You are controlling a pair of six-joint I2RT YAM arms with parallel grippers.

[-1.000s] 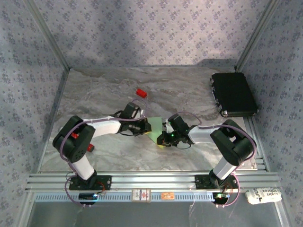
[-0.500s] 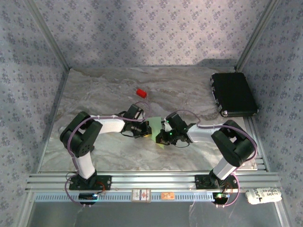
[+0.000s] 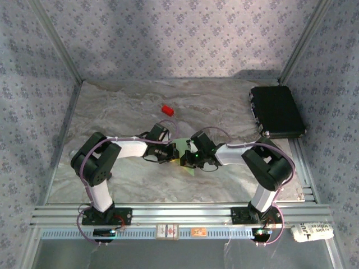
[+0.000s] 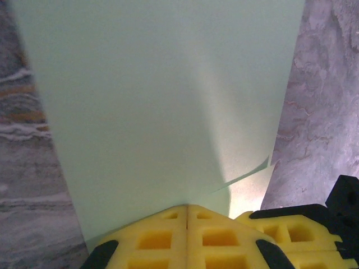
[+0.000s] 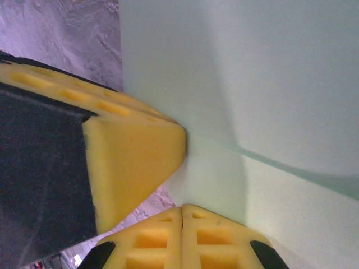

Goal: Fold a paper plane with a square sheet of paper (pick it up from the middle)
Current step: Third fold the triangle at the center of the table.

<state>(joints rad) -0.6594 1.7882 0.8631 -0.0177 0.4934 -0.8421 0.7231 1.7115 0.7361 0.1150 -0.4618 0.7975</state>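
2 grippers meet at the near-middle of the table (image 3: 118, 117). Left gripper (image 4: 187, 212): jaws together, clamped on the paper (image 4: 162, 101) edge. Right gripper (image 5: 182, 213): likewise pinching the paper, just beside the left's fingertip. I see 1 fold line near the pinch. Beyond: red block (image 3: 167, 110); far right, black case (image 3: 276, 111).

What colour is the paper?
The square sheet of paper is plain pale green, clearest in the left wrist view.
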